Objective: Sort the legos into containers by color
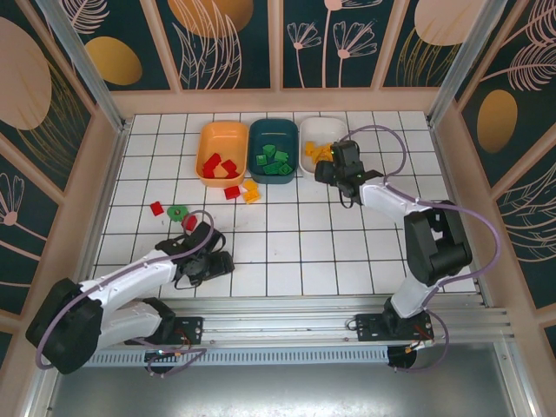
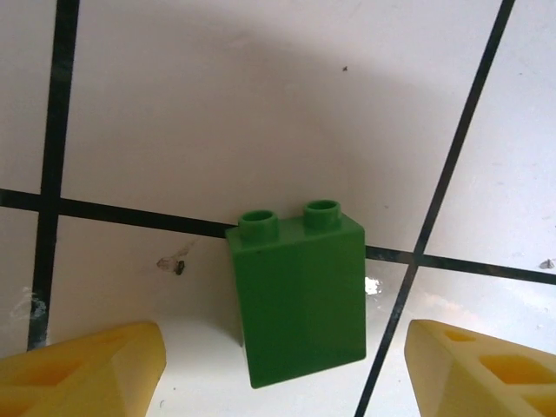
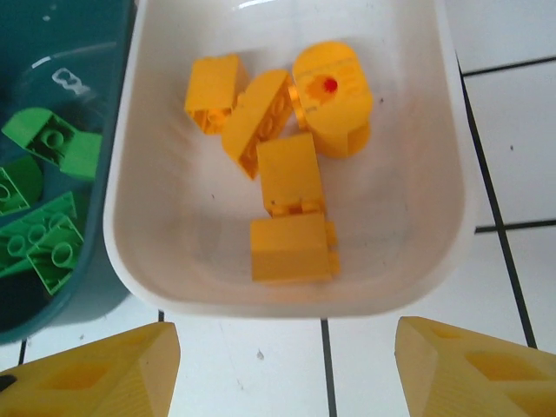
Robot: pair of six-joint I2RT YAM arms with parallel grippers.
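From above: white-tiled tabletop (image 1: 347, 252) with dark grout lines, fenced by aluminium posts and dark floral wall panels; along the far side, side by side, orange tray (image 1: 226, 136), teal tray (image 1: 272, 132), white tray (image 1: 321, 129); loose just before the orange tray, red brick (image 1: 232, 192) touching yellow brick (image 1: 251, 193); left arm (image 1: 130, 278) stretched low from its base towards the middle tiles, wrist tipped down; right arm (image 1: 395, 204) with elbow raised, forearm reaching to the white tray's near end.

Left wrist: green brick (image 2: 300, 300) flat on a tile across a grout line, studs pointing away, long axis running away and slightly skewed; left fingers (image 2: 95, 369) spread either side of it, gaps showing.

Right wrist: right fingers (image 3: 95, 373) wide apart, nothing between, above the white tray's near rim; inside, five yellow pieces (image 3: 291, 174) heaped near the middle.
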